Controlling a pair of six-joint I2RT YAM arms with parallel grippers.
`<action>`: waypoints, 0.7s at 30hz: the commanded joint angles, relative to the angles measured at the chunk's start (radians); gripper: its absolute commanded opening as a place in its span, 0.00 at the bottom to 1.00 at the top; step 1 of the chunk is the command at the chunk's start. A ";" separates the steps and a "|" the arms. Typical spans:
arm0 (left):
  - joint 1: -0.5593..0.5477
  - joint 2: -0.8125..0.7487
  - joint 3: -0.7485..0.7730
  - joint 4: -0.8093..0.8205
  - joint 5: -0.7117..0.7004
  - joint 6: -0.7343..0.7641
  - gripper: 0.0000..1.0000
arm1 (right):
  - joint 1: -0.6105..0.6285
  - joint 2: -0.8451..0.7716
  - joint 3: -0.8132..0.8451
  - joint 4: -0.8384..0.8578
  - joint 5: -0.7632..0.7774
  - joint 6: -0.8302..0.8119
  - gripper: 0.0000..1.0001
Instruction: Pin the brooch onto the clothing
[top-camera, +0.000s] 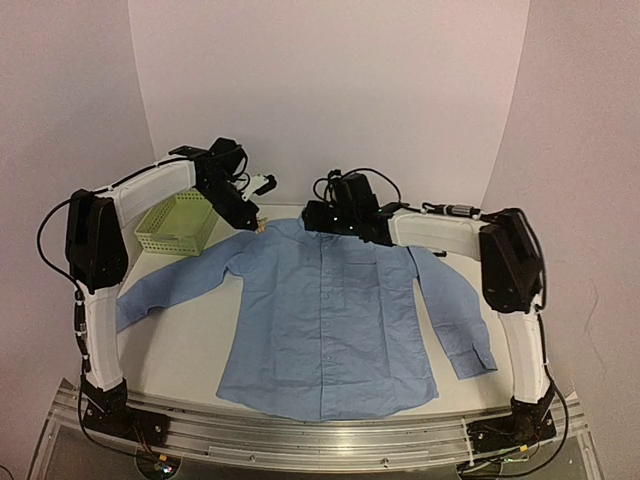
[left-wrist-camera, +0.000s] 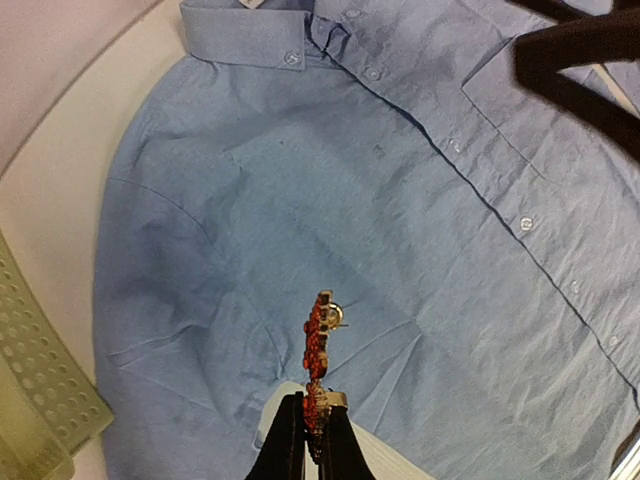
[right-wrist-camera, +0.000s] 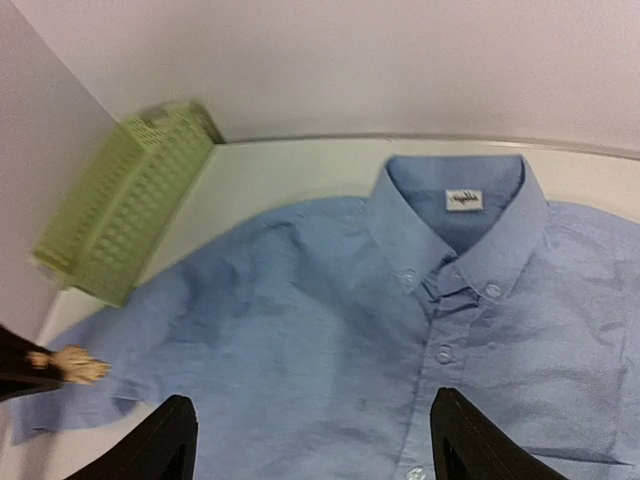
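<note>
Tiny orange-red, gold-edged brooch (left-wrist-camera: 317, 345)

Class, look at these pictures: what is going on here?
Two robot arms are working over a light blue shirt spread flat on the table. The left hand is shut on a small red brooch, holding it above the shirt near one shoulder. The right hand hangs open over the collar area, gripping nothing. The brooch is not yet pinned on.
</note>
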 joint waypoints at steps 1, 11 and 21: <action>0.040 0.069 0.056 0.001 0.193 -0.169 0.00 | 0.002 0.190 0.188 -0.194 0.113 -0.056 0.79; 0.079 0.116 0.018 0.172 0.276 -0.287 0.00 | 0.002 0.418 0.422 -0.229 0.170 -0.118 0.69; 0.118 0.165 -0.039 0.320 0.338 -0.429 0.00 | 0.002 0.462 0.448 -0.252 0.159 -0.136 0.62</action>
